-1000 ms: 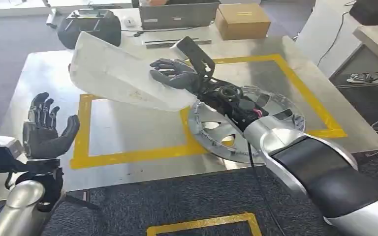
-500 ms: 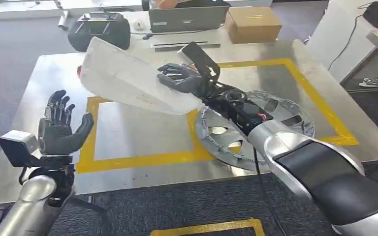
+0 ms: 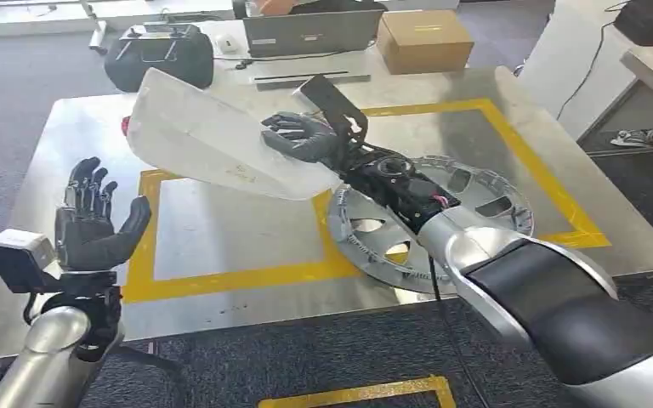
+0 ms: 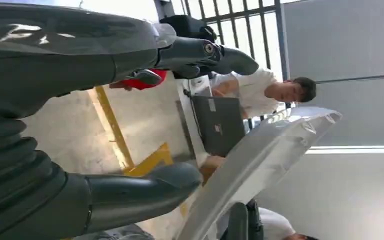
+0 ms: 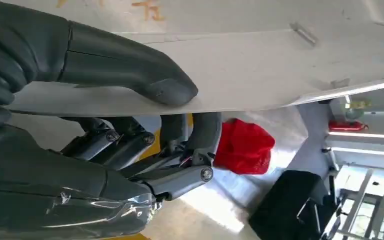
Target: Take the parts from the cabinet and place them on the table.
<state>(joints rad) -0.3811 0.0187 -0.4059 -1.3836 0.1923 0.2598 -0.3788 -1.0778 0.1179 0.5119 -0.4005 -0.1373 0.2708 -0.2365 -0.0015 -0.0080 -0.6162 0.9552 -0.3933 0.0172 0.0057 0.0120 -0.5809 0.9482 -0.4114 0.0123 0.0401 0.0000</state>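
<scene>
My right hand (image 3: 302, 136) grips a large white curved panel (image 3: 204, 136) by its edge and holds it tilted above the metal table (image 3: 68, 136). In the right wrist view the thumb (image 5: 125, 67) presses the panel (image 5: 260, 65) while the fingers (image 5: 180, 135) wrap beneath it. A silver round wheel-cover part (image 3: 476, 191) lies on the table under my right forearm. My left hand (image 3: 93, 225) is raised at the table's near left, palm up, fingers apart, holding nothing. The left wrist view shows that hand (image 4: 80, 125) and the panel (image 4: 260, 165) beyond it.
Yellow tape (image 3: 221, 274) frames rectangles on the table. A red object (image 3: 125, 126) sits behind the panel. At the far side are a black case (image 3: 157, 51), a laptop (image 3: 310, 32) and a cardboard box (image 3: 425, 38). A person (image 4: 265, 92) sits beyond the table.
The camera has shifted a little. My left hand rose and moved in towards the table, then stayed about there. My right hand keeps holding the panel in about the same place.
</scene>
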